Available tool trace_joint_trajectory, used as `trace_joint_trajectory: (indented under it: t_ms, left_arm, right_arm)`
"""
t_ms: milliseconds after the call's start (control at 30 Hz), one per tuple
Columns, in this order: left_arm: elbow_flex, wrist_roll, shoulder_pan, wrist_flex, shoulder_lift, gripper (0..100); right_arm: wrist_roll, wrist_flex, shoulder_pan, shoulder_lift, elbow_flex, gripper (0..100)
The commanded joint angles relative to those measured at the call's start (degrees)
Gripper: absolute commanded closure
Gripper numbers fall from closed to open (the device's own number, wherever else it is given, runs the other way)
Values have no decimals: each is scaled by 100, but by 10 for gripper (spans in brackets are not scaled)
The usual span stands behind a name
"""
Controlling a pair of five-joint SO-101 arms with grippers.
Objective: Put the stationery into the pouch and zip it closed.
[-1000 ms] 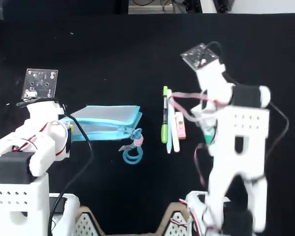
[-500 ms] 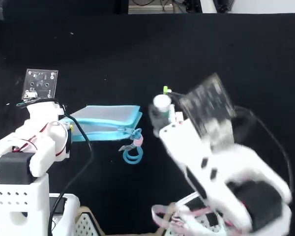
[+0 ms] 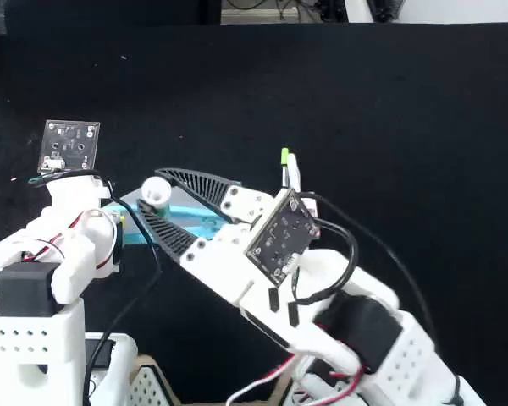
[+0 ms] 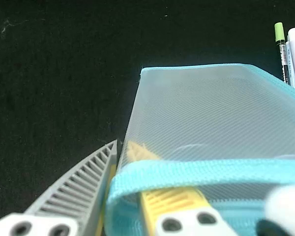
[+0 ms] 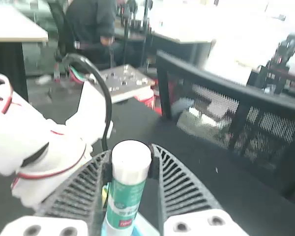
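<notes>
My left arm (image 3: pixel 59 254) sits folded low at the table's left side. The left gripper (image 4: pixel 124 147) is clamped on the open rim of the pouch (image 4: pixel 206 113), one finger inside and one outside. My right arm (image 3: pixel 322 288) stretches diagonally across toward it. The right gripper (image 5: pixel 130 152) is closed around a glue stick (image 5: pixel 125 196), which hangs upright between the tips of the ribbed fingers (image 3: pixel 195 180), cap up.
</notes>
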Motion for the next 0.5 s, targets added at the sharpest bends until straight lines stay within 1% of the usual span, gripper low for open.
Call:
trace_joint_trajectory:
  t_ms: [0, 200, 367, 433, 467]
  left_arm:
    - [48, -35, -31, -62, 26, 966]
    - [40, -35, -31, -62, 26, 966]
    - [31, -26, -31, -62, 26, 966]
    - [31, -26, -31, -62, 26, 966]
    - [31, -26, -31, -62, 26, 966]
  right_arm:
    - [-18, -492, -79, -101, 242, 987]
    - [44, -457, -70, -92, 655, 987]
    - [1301, -501, -70, -66, 1200, 987]
    - [1547, -501, -70, -66, 1297, 987]
    - [1556, -501, -70, -75, 1305, 987]
